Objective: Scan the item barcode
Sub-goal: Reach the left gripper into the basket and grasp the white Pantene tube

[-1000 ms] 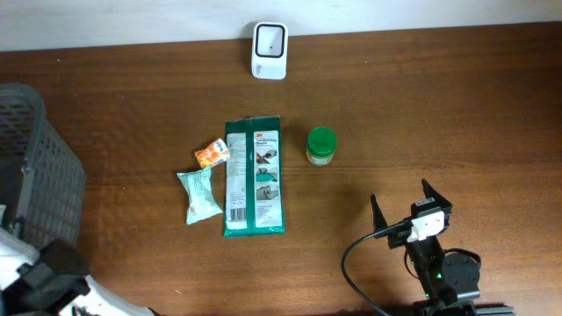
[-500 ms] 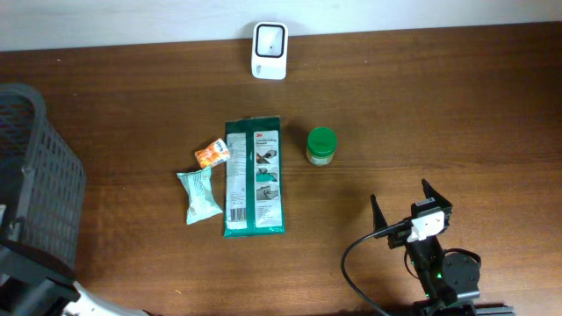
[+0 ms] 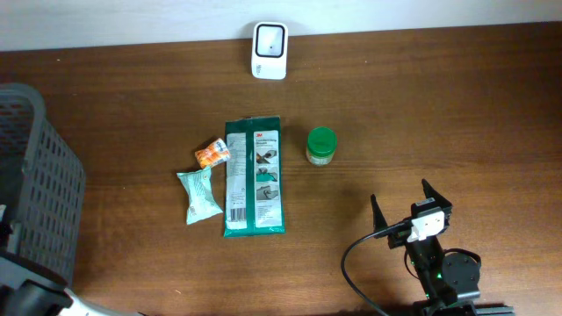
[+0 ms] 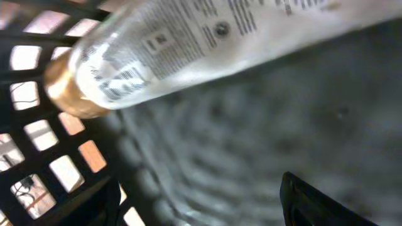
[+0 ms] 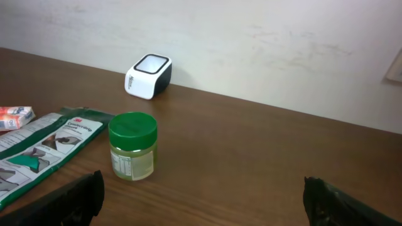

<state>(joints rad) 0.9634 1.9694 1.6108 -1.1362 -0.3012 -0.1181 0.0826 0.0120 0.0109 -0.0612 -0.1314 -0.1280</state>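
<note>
Looks partly done — white labelled tube (image 4: 188, 44) already in the basket (image 4: 264, 119), upper left of wrist view, left gripper (image 4: 201, 207) spread and empty. Yet to scan: green-lidded jar (image 3: 320, 146) and packets (image 3: 254, 175) mid-frame, under the scanner (image 3: 269, 39) — right gripper (image 3: 402, 200) gaping, lower right.

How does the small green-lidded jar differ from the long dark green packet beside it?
The small green-lidded jar stands upright; the long dark green packet lies flat. The jar is round and compact; the packet is a long rectangle covering far more surface. Both show green and rest on the brown wooden table, not touching.
</note>
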